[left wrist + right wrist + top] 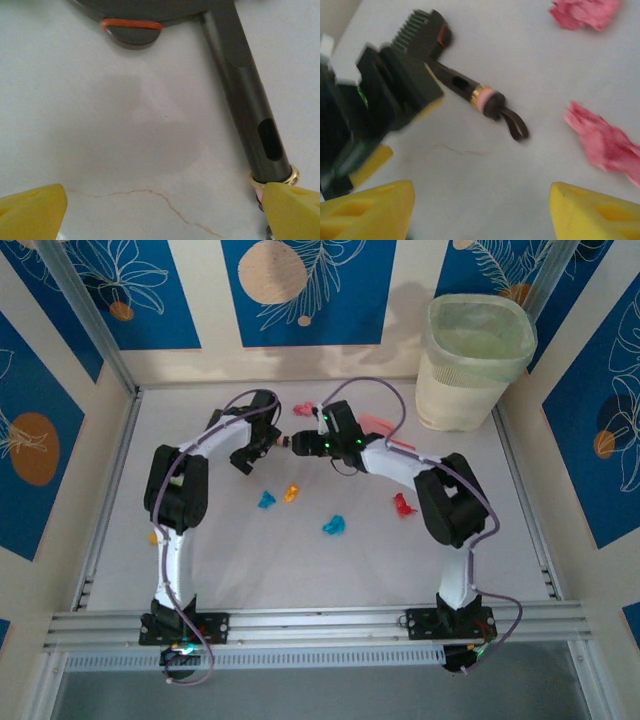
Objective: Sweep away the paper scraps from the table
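Paper scraps lie about the table (pixel 300 575): pink (pixel 303 410), blue (pixel 266 500), orange (pixel 291 493), cyan (pixel 333 526), red (pixel 403 506). Two pink scraps (pixel 585 12) (pixel 602 142) show in the right wrist view. A dark brush (pixel 281 441) lies between both grippers; its handle (pixel 245 90) ends in a gold ring beside my left gripper's right fingertip (pixel 292 210). My left gripper (pixel 162 212) (pixel 252 450) is open over bare table. My right gripper (pixel 480 210) (pixel 300 443) is open, empty, short of the brush's loop (pixel 515 122).
A pink dustpan (pixel 380 426) lies behind the right arm. A pale waste bin (pixel 475 360) stands at the back right corner. One orange bit (pixel 153 537) sits by the left arm. Aluminium rails and cream walls edge the table.
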{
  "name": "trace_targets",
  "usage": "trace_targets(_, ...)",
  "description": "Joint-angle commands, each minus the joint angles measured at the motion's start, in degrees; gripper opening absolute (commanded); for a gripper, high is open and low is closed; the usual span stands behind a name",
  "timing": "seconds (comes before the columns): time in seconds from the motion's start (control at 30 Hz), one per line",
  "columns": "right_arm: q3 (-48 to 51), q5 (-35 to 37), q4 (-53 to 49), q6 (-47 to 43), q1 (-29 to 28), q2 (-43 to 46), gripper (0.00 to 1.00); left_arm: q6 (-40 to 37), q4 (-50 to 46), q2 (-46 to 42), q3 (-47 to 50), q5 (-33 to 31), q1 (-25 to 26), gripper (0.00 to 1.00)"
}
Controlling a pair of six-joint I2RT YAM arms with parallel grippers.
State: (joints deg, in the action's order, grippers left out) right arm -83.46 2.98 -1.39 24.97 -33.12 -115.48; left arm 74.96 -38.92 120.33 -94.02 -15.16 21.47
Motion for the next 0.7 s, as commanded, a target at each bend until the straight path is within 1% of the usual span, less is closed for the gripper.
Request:
trace_targets(0.0, -10.1, -8.2, -8.8, -5.3, 0.5, -6.9, 0.66, 0.8, 0.3, -6.4, 4.7, -2.4, -1.7, 1.0)
trace_targets(0.1, -18.3, -8.1, -14.2, -6.5, 0.3, -12.4, 0.66, -0.1, 1.9, -10.5, 9.4, -2.7, -2.6, 1.0)
trace_targets(0.27, -30.4, -5.5, -22.5, -8.7, -0.6, -20.5, 0.67, -1.0, 3.8, -16.9, 16.3, -2.3, -4.1, 1.0)
trace_targets(0.53, -39.7, -0.5, -27.3, -10.4, -1.7, -27.5, 0.69, -1.2, 6.8, -26.3, 25.3, -3.1, -4.9, 1.0)
trace_targets(0.67, -45.4, -0.5, -30.6, -11.2, -1.9, -30.9, 0.7, -2.0, 7.9, -29.8, 28.0, -3.3, -5.0, 1.0)
